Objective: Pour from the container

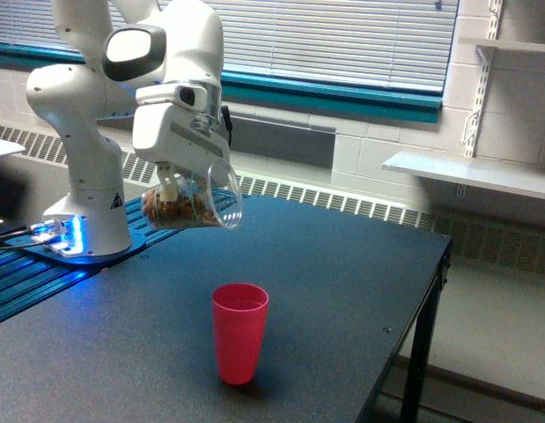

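The clear round container point(195, 201) hangs tilted on its side, its open mouth facing the exterior view's right, with brown nut-like pieces lying in its lower part. My gripper point(173, 183) is shut on it from the side; the fingers are mostly hidden behind the glass and the white hand. It hangs above the table, up and to the left of the pink-red plastic cup point(239, 332), which stands upright near the table's front. Nothing is falling from the container.
The dark table point(342, 264) ends at an edge on the exterior view's right, with a drop to the floor. The arm's white base point(87, 225) with blue lights stands at the left on a blue ribbed platform. A wall shelf point(470, 172) sits beyond the table.
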You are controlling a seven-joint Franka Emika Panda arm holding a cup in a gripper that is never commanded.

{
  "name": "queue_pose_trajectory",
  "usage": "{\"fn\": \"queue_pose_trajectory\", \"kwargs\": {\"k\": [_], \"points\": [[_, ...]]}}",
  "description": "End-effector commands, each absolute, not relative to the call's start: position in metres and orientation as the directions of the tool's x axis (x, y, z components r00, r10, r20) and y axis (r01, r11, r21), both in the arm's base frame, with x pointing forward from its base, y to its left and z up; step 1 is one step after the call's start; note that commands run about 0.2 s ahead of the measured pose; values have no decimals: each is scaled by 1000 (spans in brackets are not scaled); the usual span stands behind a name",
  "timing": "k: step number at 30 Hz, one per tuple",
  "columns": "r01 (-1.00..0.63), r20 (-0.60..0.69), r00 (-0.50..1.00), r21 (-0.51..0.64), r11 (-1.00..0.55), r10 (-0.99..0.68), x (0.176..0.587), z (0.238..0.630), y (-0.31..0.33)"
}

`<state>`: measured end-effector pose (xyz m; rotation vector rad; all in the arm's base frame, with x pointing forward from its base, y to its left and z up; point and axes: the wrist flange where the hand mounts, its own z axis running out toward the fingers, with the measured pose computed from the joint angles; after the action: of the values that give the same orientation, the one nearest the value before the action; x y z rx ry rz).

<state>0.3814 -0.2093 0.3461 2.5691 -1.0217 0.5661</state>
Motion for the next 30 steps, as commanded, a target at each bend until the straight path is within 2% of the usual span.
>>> {"fn": "queue_pose_trajectory", "kwargs": {"k": [1, 30], "points": [[-706, 455, 677, 183, -684, -578, 379, 340, -211], [-697, 400, 711, 293, -654, -579, 399, 321, -208]]}}
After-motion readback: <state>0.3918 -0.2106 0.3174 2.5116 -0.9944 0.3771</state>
